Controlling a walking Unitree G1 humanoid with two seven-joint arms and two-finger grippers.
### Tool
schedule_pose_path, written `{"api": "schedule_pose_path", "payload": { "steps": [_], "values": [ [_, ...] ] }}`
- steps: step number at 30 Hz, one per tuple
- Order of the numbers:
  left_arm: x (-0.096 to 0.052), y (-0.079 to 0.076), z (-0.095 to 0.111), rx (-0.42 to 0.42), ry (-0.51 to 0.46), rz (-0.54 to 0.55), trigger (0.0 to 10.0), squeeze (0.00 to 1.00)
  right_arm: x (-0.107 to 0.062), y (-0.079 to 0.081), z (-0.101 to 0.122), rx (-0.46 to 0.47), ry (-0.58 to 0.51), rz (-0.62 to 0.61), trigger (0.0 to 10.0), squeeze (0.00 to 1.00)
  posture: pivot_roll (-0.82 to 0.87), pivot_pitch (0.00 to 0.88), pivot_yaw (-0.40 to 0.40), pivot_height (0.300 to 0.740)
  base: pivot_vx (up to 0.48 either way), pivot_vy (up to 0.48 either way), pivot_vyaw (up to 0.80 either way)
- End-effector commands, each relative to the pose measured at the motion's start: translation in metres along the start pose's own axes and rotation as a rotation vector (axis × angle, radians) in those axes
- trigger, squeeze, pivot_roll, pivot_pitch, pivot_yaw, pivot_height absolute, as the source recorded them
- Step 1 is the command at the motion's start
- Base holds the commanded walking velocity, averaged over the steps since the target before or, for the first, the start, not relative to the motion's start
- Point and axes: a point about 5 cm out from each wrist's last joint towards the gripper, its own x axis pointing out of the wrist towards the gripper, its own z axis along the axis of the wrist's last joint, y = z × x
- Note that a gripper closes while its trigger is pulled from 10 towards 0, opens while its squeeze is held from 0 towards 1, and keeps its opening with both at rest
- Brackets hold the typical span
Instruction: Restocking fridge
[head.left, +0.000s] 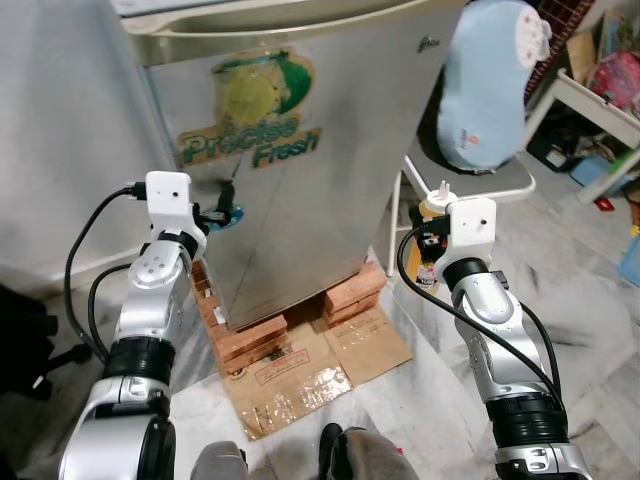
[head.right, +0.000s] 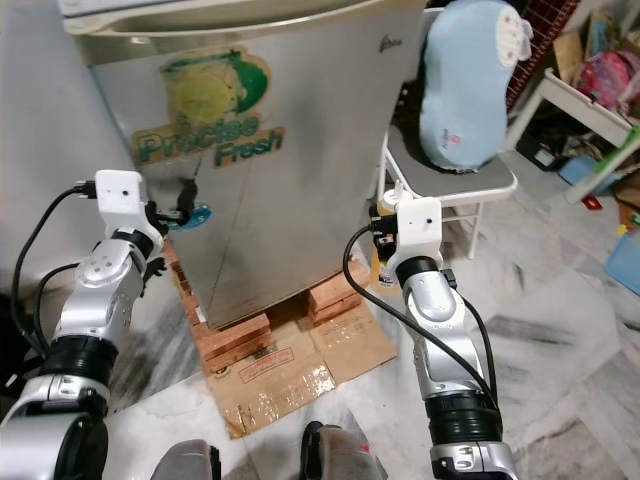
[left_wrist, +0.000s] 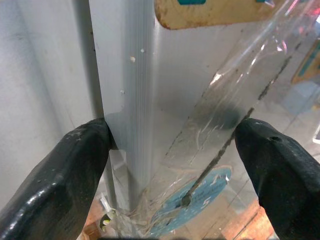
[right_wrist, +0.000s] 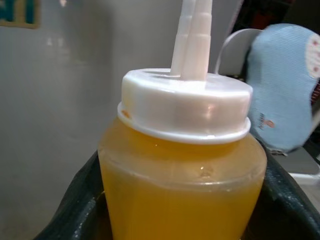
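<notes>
A silver fridge (head.left: 330, 150) with a "Precise Fresh" sticker stands on bricks, its door closed. My left gripper (head.left: 222, 213) is at the door's left edge, beside a small blue sticker. In the left wrist view its fingers (left_wrist: 65, 175) stand open, with the door's edge (left_wrist: 127, 125) between them. My right gripper (head.left: 432, 245) is shut on a squeeze bottle (right_wrist: 182, 165) of orange liquid with a white nozzle cap. It holds the bottle (head.left: 437, 212) upright, off the fridge's right front corner.
Red bricks (head.left: 250, 335) and flattened cardboard (head.left: 310, 365) lie under and in front of the fridge. A white chair (head.left: 510, 182) with a light blue cushion (head.left: 485, 80) stands close on the right. Clutter and a shelf (head.left: 600, 95) fill the far right. A grey wall (head.left: 60, 130) is on the left.
</notes>
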Motion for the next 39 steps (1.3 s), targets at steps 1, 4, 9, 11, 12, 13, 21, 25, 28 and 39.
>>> {"api": "schedule_pose_path", "payload": {
  "steps": [1,4,9,11,12,13,21,25,28,39],
  "values": [
    [0.007,-0.031,0.002,0.017,-0.006,-0.165,10.0,0.0,-0.002,-0.002,0.006,-0.012,-0.018,-0.008,10.0,0.0,0.0,0.142,-0.09,0.74,0.0,0.0,0.0],
    [0.004,-0.053,0.005,-0.022,-0.022,-0.326,10.0,0.0,-0.003,-0.001,0.005,-0.012,-0.017,-0.004,10.0,0.0,0.0,0.141,-0.09,0.74,0.0,0.0,0.0],
    [-0.017,-0.095,0.006,-0.029,-0.018,-0.621,10.0,0.0,-0.002,-0.004,0.005,-0.021,-0.015,-0.01,10.0,0.0,0.01,0.136,-0.094,0.74,0.0,0.0,0.0],
    [-0.022,-0.103,0.006,-0.025,-0.016,-0.68,10.0,0.0,-0.002,-0.005,0.005,-0.029,-0.016,-0.018,10.0,0.0,0.01,0.136,-0.094,0.74,0.0,0.0,0.0],
    [-0.025,-0.107,0.006,-0.022,-0.016,-0.71,10.0,0.0,-0.002,-0.006,0.006,-0.034,-0.017,-0.022,10.0,0.0,0.01,0.136,-0.094,0.74,0.0,0.0,0.0],
    [-0.03,-0.115,0.007,-0.009,-0.025,-0.751,10.0,0.0,-0.002,-0.01,0.006,-0.057,-0.018,-0.051,10.0,0.0,0.01,0.136,-0.094,0.74,0.0,0.0,0.0],
    [-0.049,-0.136,0.011,-0.022,-0.046,-0.823,10.0,0.0,-0.009,-0.042,-0.007,-0.156,0.066,-0.285,10.0,0.0,0.03,0.12,-0.089,0.74,0.0,0.0,-0.48],
    [-0.054,-0.137,0.01,-0.032,-0.033,-0.822,10.0,0.0,-0.015,-0.049,-0.013,-0.168,0.108,-0.338,10.0,0.0,0.03,0.117,-0.082,0.74,0.0,0.0,-0.76],
    [-0.055,-0.14,0.011,-0.04,-0.027,-0.821,10.0,0.0,-0.018,-0.053,-0.018,-0.175,0.134,-0.387,10.0,0.0,0.03,0.117,-0.076,0.74,0.0,0.0,-0.76],
    [-0.055,-0.151,0.019,-0.032,-0.043,-0.856,10.0,0.0,-0.034,-0.062,-0.028,-0.194,0.22,-0.489,10.0,0.0,0.02,0.116,-0.066,0.74,0.0,-0.278,-0.21]
  ]
}}
